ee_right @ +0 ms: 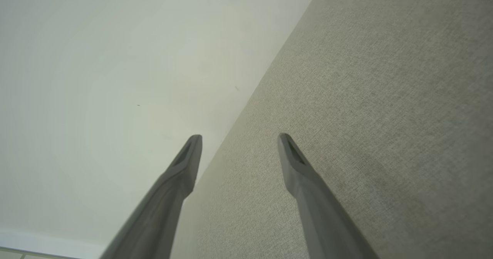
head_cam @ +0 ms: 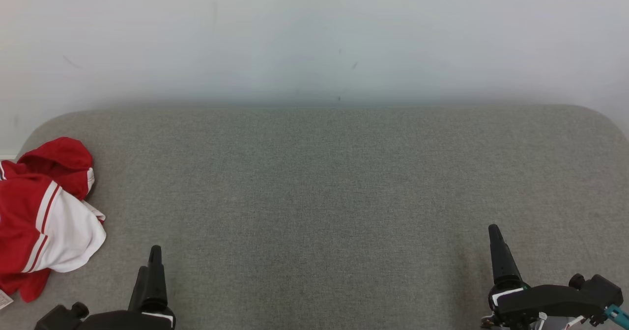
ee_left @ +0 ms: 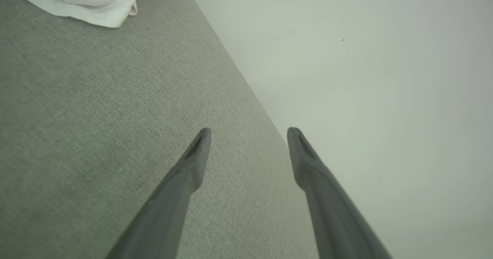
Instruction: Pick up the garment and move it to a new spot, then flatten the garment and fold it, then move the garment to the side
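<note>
We see the garment (head_cam: 44, 217) lying crumpled at the far left edge of the worktop (head_cam: 314, 197), partly cut off by the left border of the head view. It is red and white, with red-and-white striped bands across it. A red rounded part bunches at its far end and a white panel spreads toward the middle of the worktop. A small pale label (head_cam: 4, 299) pokes out at its near corner.

The worktop is covered in grey woven cloth with rounded far corners, and it runs up to a plain pale wall (head_cam: 314, 35).

Our left hand (head_cam: 149, 261) sits at the near left, just to the right of the garment and apart from it, touching no cloth. In the left wrist view its two dark fingers (ee_left: 192, 162) stand wide apart with nothing between them. They hang above the grey surface, and a white fold of the garment (ee_left: 84, 0) shows in the upper left corner of that view, well clear of the tips.

Our right hand (ee_right: 239, 137) is at the near right of the worktop, well away from the garment. In the right wrist view its fingers (ee_right: 300, 174) are likewise spread wide and hold nothing, with the line where worktop meets wall running between them.
</note>
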Available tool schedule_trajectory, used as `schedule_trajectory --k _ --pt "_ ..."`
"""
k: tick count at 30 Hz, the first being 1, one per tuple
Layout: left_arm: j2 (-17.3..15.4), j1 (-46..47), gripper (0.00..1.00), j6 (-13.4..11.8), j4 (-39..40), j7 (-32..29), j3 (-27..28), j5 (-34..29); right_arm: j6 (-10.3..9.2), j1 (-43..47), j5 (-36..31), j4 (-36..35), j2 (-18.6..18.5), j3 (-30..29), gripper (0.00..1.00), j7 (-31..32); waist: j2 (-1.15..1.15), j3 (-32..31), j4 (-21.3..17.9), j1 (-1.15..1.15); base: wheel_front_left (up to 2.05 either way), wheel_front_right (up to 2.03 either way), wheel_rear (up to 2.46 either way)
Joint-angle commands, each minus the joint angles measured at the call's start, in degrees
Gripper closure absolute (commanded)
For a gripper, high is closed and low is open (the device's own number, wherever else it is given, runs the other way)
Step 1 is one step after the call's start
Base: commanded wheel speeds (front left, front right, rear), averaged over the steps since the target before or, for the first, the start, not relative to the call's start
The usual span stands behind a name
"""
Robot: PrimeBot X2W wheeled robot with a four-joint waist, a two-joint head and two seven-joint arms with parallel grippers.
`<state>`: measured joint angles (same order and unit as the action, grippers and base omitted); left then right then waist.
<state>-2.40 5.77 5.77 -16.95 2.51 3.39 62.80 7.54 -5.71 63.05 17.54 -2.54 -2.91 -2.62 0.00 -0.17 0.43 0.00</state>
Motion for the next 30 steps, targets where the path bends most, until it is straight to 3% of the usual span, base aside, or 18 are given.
schedule_trajectory --k 1,12,17,30 --pt "-0.4 0.0 0.00 0.0 1.1 0.7 -0.5 -2.8 -0.03 -0.8 -2.9 -0.3 -0.3 0.2 0.00 -0.7 0.00 -0.1 0.1 0.00 0.00 0.00 0.00" --pt "-0.4 -0.3 0.00 -0.3 1.2 2.8 -2.4 -16.6 -0.04 -1.6 -15.1 1.2 -0.3 0.9 0.00 -2.7 0.00 -0.3 0.3 0.00 0.00 0.00 0.00" --pt "-0.8 0.0 0.00 -1.5 1.7 3.7 -2.9 -22.7 -0.04 -2.0 -19.3 1.9 -0.3 0.9 0.00 -3.7 0.00 -0.1 0.5 0.00 0.00 0.00 0.00" --pt "-2.2 0.7 0.00 -0.9 0.8 5.8 -5.1 -33.2 -0.05 -2.4 -29.0 4.2 -0.3 0.8 0.00 -5.6 0.00 -0.1 1.0 0.00 0.00 0.00 0.00"
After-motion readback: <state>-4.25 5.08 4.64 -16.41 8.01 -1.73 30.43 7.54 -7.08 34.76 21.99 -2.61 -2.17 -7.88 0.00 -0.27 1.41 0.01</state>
